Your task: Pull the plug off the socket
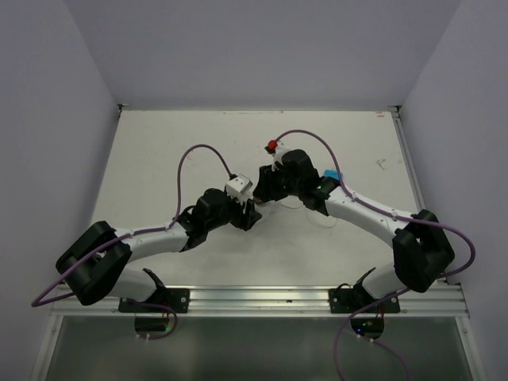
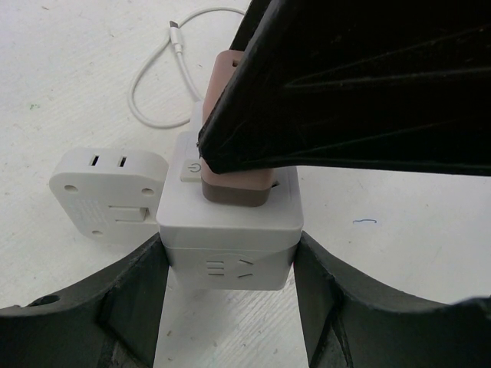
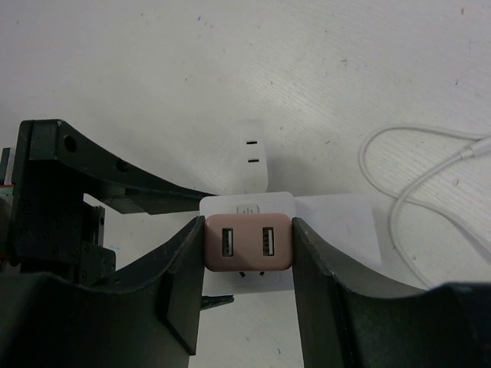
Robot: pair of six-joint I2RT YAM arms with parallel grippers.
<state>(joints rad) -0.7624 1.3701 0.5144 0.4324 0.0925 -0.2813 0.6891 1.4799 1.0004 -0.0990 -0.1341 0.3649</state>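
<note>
- Left hand [image 2: 230, 249]: clenched on the socket [image 2: 230, 221], one finger flat against each side face.
- Right hand [image 3: 247, 230]: clamped on the plug [image 2: 236, 190], with the pads on its two opposite sides. Seen from the left wrist, it comes in from above and hides most of the plug.
- Plug: pinkish-brown block showing two USB ports toward the right wrist camera. It is seated in the socket's top face, just beside the power button [image 2: 190, 169].
- Socket: white cube between the two hands, near the table [image 1: 159, 159] centre in the top view. Can't tell if it's resting on the table or lifted.
- Flat white piece [image 2: 107, 192] with two slots touches the socket's left side.
- White cable [image 2: 132, 98] lies looped on the table beyond the socket, clear of both hands.
</note>
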